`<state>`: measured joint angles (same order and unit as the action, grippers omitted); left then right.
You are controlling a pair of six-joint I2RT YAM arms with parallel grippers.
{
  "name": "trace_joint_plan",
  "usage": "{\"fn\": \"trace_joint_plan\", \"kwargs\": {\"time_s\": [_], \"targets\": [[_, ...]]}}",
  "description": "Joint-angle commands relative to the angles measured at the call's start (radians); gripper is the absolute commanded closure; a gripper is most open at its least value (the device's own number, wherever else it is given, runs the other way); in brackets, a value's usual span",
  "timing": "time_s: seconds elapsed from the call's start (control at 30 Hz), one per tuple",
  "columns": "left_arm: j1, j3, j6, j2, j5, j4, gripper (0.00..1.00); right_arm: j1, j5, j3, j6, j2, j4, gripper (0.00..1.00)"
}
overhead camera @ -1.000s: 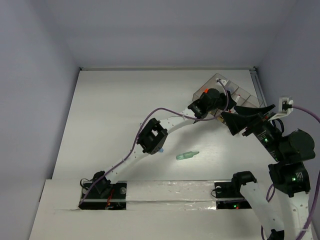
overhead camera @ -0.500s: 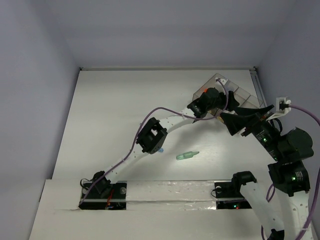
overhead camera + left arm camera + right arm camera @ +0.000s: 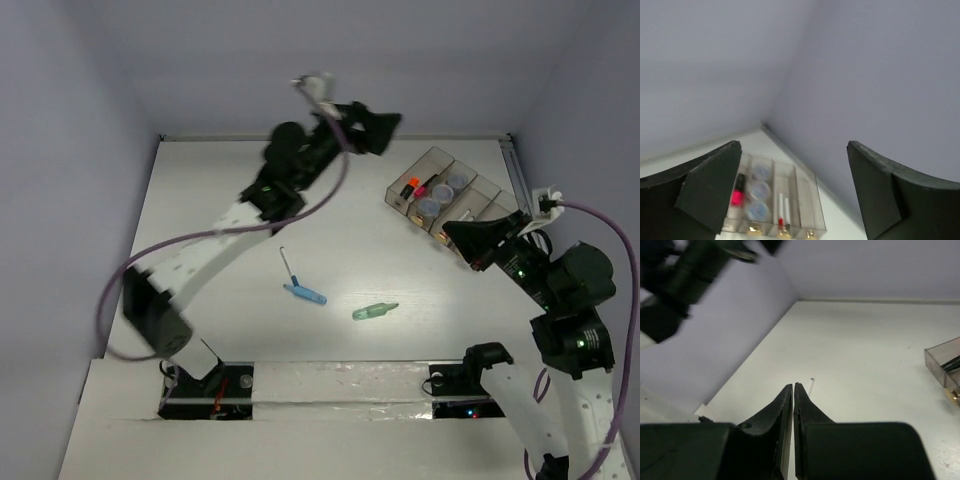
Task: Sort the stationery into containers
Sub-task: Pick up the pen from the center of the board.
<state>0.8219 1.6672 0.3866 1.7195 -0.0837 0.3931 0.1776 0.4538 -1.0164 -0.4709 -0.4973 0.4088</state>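
Observation:
The containers (image 3: 480, 192) stand at the back right as one smoky tray of narrow bins. They hold an orange highlighter (image 3: 409, 185), a pink-black highlighter (image 3: 737, 190), round grey-blue pots (image 3: 759, 190) and two thin white pens (image 3: 783, 204). My left gripper (image 3: 385, 125) is raised high over the table's far edge, open and empty, pointing just above level. My right gripper (image 3: 449, 229) is shut on nothing, just in front of the tray. On the table lie a light-blue marker (image 3: 305, 294), a thin white pen (image 3: 286, 262) and a pale-green tube (image 3: 375, 311).
The table's back wall and side walls close in the work area. A metal rail (image 3: 517, 165) runs along the right edge beside the tray. The left arm's links (image 3: 205, 255) stretch across the left middle. In the right wrist view a tray corner (image 3: 941, 360) shows at right.
My left arm has lifted away from the tray, swung up and back, and opened. My right gripper has gone from open to shut. The blue marker and white pen are now uncovered.

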Motion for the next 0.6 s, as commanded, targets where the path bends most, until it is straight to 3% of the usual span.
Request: {"fn": "trace_joint_plan", "kwargs": {"time_s": [0.0, 0.07, 0.2, 0.27, 0.3, 0.37, 0.43, 0.57], "targets": [[-0.044, -0.314, 0.026, -0.350, 0.181, 0.090, 0.14, -0.001, 0.136, 0.067, -0.002, -0.079, -0.070, 0.91], [-0.055, -0.511, 0.043, -0.487, 0.232, 0.067, 0.11, -0.001, 0.140, 0.151, -0.003, -0.124, -0.134, 0.88], [-0.055, -0.740, 0.095, -0.838, 0.355, -0.121, 0.06, 0.061, 0.102, 0.211, -0.028, -0.251, -0.214, 0.79], [-0.055, -0.800, 0.112, -0.937, 0.381, -0.202, 0.05, 0.253, -0.005, 0.200, 0.003, -0.379, -0.238, 0.72], [-0.055, -0.837, 0.116, -0.984, 0.392, -0.300, 0.04, 0.334, -0.147, 0.185, 0.020, -0.435, -0.235, 0.67], [-0.055, -0.850, 0.127, -1.099, 0.418, -0.409, 0.01, 0.533, -0.281, 0.144, 0.057, -0.559, -0.232, 0.53], [-0.055, -0.840, 0.133, -1.199, 0.446, -0.578, 0.01, 0.597, -0.392, 0.081, 0.067, -0.734, -0.264, 0.44], [-0.055, -0.791, 0.123, -1.320, 0.496, -0.767, 0.01, 0.648, -0.448, -0.054, 0.107, -0.990, -0.278, 0.41]]}}
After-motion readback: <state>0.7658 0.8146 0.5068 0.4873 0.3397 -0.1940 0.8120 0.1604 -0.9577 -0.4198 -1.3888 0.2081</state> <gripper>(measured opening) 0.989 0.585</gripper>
